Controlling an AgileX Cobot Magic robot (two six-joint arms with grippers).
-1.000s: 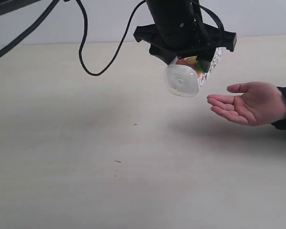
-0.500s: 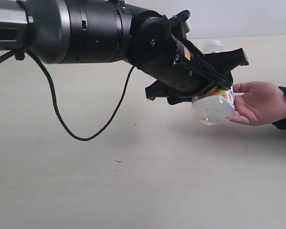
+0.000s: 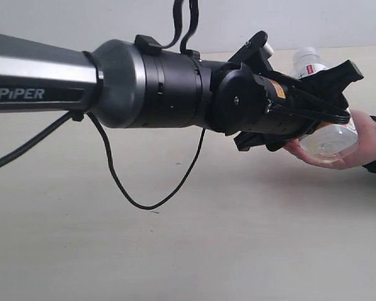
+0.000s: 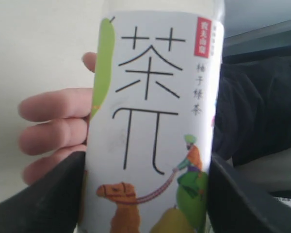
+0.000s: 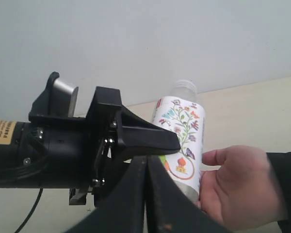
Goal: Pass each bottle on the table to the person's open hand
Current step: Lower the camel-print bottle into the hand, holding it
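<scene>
Against the person's open hand [image 3: 370,137], at the right of the exterior view, sits the clear plastic drink bottle [image 3: 326,139] with its white printed label and pale cap. A second ago it hung in the air short of the palm. Half a second ago its base was just meeting the fingertips. Now the black left gripper [image 3: 332,100] has carried it right in, so the base rests in the palm, the bottle tilted with its cap uppermost.

The left wrist view shows dark jaws pressed to both sides of the label and the person's fingers [image 4: 51,133] curled behind it. The grip reads as clamped on the bottle, though at this closeness it is hard to tell whether it has begun to slacken. The right gripper [image 5: 146,167] hangs nearby, closed on itself and holding nothing. No part of the bottle touches the pale beige wood-grain table [image 3: 175,244].

This delivery looks all but done. What remains, I judge, is parting the jaws and drawing the arm back once the hand bears the weight.
</scene>
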